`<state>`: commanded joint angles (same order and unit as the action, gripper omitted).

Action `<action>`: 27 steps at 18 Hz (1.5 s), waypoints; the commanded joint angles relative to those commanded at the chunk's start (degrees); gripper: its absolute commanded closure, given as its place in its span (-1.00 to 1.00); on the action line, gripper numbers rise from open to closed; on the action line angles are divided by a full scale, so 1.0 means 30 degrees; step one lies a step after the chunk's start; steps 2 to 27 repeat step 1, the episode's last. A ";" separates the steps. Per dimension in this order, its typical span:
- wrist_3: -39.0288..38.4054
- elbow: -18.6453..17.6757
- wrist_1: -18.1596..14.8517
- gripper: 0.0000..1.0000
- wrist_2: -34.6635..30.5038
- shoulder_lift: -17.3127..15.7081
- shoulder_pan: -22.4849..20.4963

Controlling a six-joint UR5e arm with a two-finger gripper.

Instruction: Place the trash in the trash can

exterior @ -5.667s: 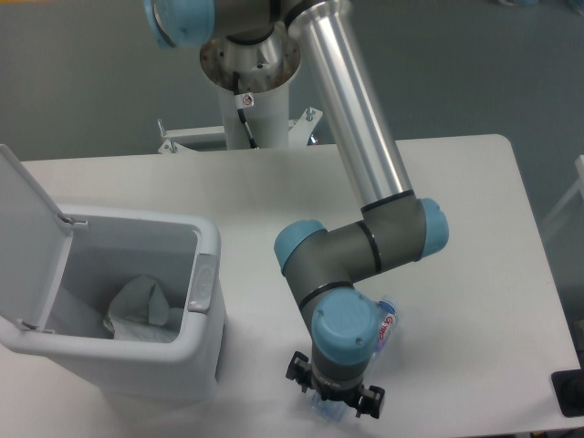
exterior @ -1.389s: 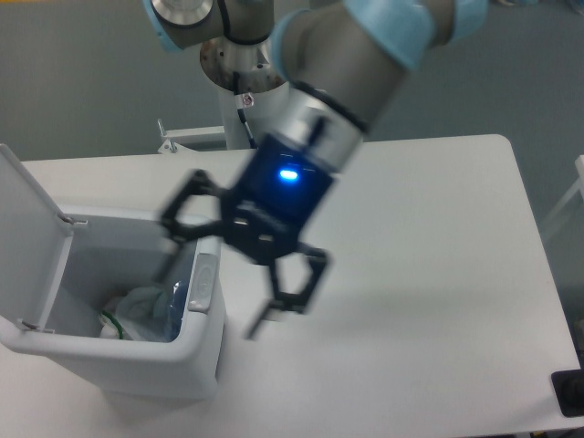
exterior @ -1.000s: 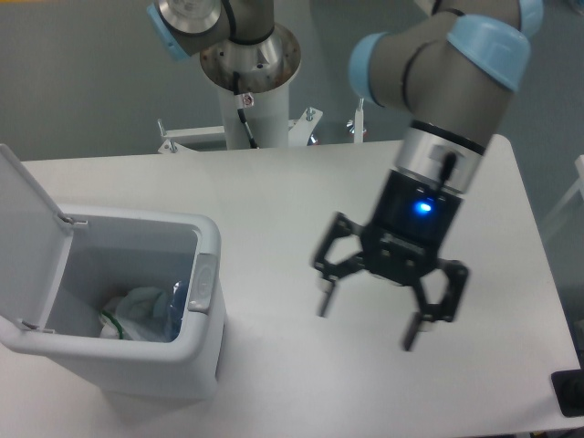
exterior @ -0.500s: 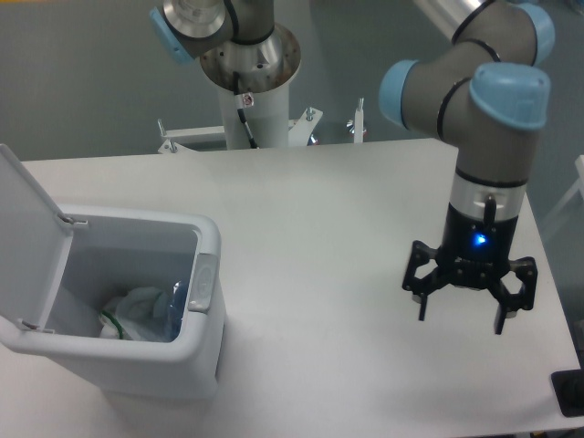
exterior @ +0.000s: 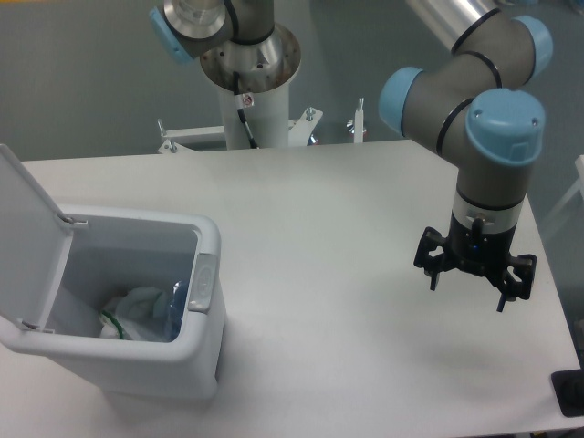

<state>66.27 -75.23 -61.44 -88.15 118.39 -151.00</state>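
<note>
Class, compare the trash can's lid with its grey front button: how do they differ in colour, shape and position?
The lid is pale whitish, while the button is a darker grey. The lid is a large flat panel, the button a small oval. The lid stands swung open at the left side of the trash can, whereas the button sits flush on the front wall near the rim. Both belong to the same can.
</note>
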 joint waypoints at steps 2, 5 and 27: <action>0.0000 0.0000 0.0000 -1.00 -0.0059 0.0000 0.0000; 0.0000 0.0000 0.0000 -1.00 -0.0059 0.0000 0.0000; 0.0000 0.0000 0.0000 -1.00 -0.0059 0.0000 0.0000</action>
